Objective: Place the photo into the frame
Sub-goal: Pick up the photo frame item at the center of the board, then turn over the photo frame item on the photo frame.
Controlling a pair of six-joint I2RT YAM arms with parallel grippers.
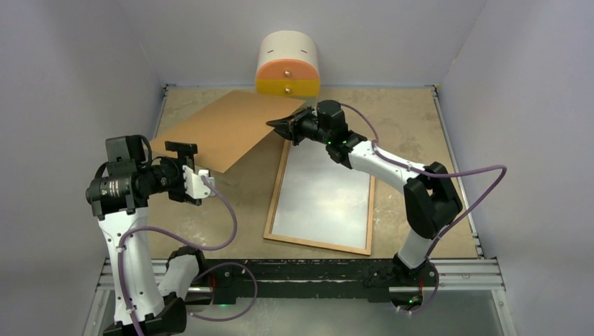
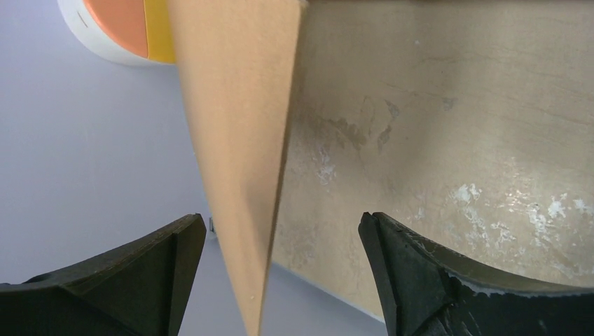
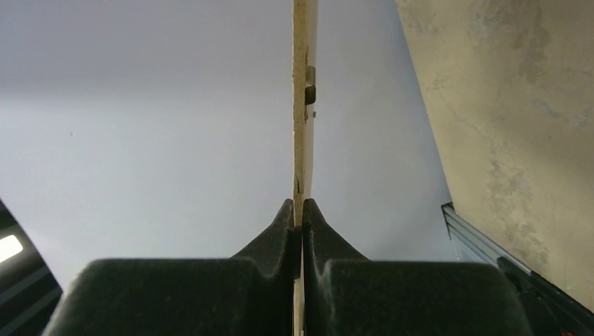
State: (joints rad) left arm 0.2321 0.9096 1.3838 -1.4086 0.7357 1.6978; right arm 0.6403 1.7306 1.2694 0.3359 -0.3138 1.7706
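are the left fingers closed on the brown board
No, the left fingers stand wide apart, and the brown board only pokes into the gap between them.

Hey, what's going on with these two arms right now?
The right gripper is shut on one edge of the brown backing board, holding it at a tilt over the table. The left gripper is open at the board's other end, with a finger on either side of the edge and no clamp on it. The frame lies flat on the table, with a pale, blank surface inside.
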